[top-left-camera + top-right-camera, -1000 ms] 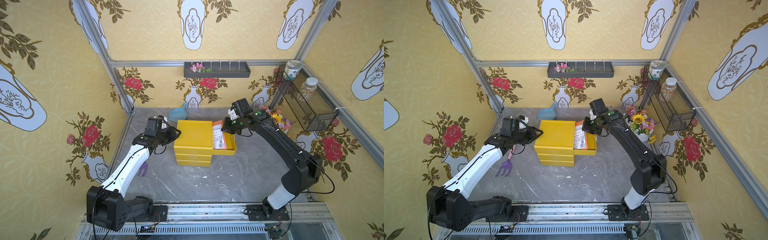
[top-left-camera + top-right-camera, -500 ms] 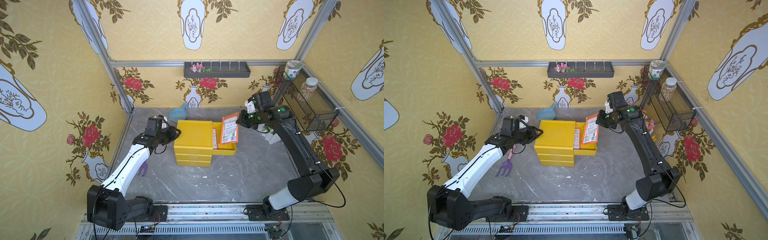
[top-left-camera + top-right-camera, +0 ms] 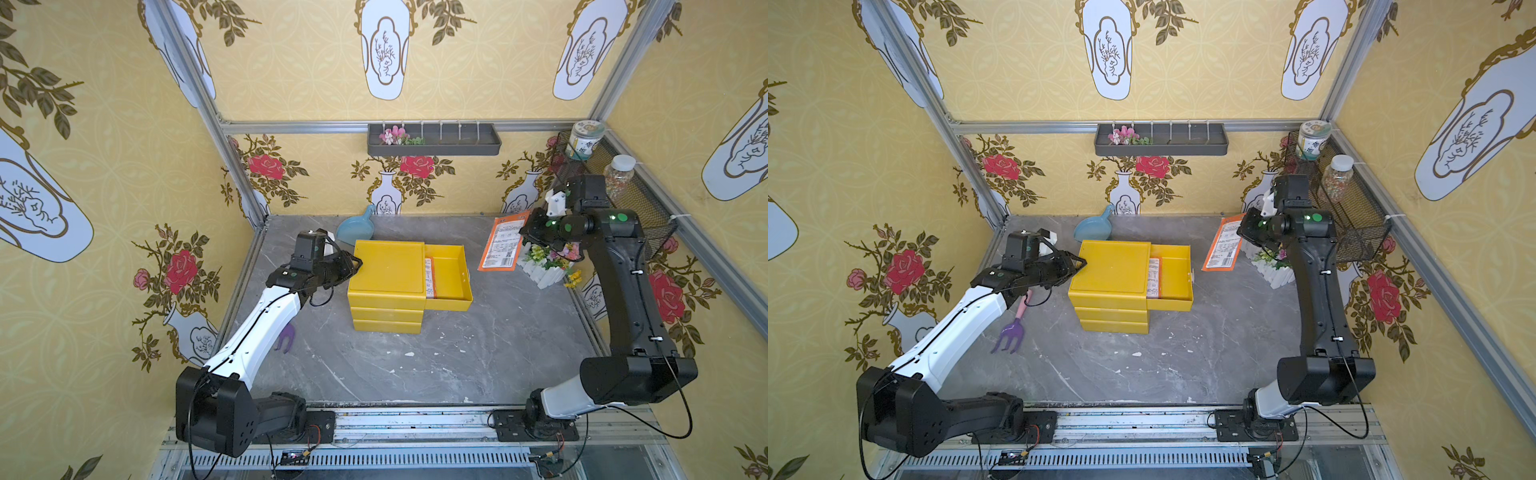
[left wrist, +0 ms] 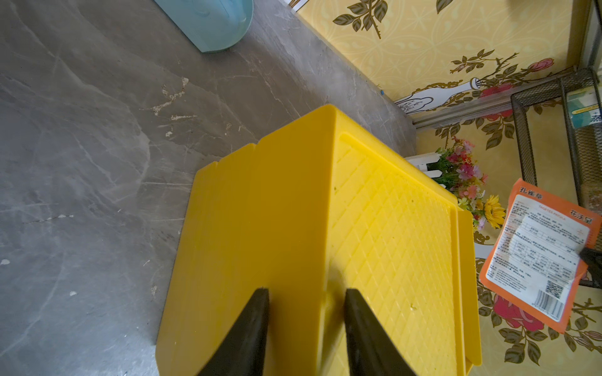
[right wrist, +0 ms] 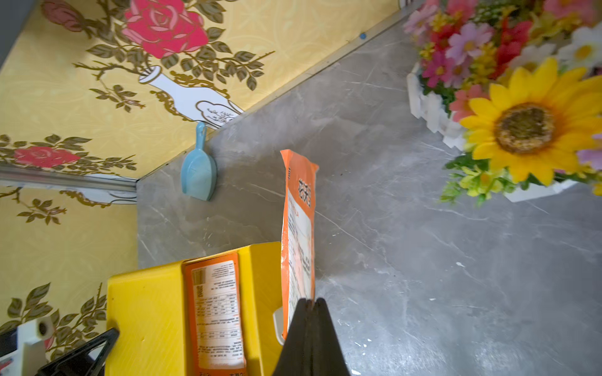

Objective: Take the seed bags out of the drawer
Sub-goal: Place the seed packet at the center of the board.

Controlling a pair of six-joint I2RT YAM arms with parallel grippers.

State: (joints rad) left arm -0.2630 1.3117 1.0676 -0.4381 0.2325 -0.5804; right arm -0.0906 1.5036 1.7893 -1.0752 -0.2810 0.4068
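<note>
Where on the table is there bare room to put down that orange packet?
Roomiest is the bare table in front of the drawers, toward the rail. A narrower strip lies between the open drawer and the flowers, near the held seed bag. Crowded: the back by the scoop, and left of the drawers, with the rake and left arm.

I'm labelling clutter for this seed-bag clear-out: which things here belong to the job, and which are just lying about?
Job:
seed bag in the right hand
second seed bag in the open drawer
yellow drawer unit, left hand at its edge

Lying about:
blue scoop
purple hand rake
flower planter
jars in the wire basket
wall shelf
</note>
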